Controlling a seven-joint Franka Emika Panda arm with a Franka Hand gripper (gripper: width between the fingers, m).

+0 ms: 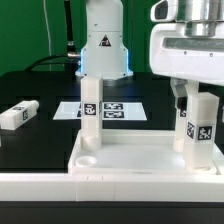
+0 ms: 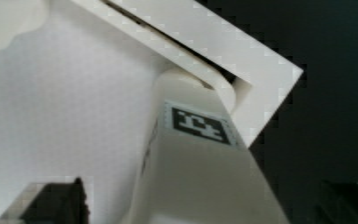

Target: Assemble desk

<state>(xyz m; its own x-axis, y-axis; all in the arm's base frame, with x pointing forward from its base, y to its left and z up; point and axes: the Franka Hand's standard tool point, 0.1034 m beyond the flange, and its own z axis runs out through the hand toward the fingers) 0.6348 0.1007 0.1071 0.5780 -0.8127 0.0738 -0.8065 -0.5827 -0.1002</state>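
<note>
The white desk top point(image 1: 130, 160) lies rim-up at the front of the table. One white leg point(image 1: 91, 110) stands upright in its back corner socket on the exterior view's left. A second tagged leg point(image 1: 202, 125) stands upright in the corner on the exterior view's right. My gripper point(image 1: 196, 100) hangs over this second leg, straddling its upper part. In the wrist view the leg point(image 2: 202, 165) rises between my fingers, and a dark finger point(image 2: 55, 203) stands off its side with a gap. The jaws are open. The desk top point(image 2: 69, 100) fills the ground behind it.
A loose white leg point(image 1: 18, 114) lies on the black table at the exterior view's left. The marker board point(image 1: 118, 110) lies behind the desk top, in front of the robot base point(image 1: 103, 50). A long white rail point(image 1: 100, 192) runs along the front.
</note>
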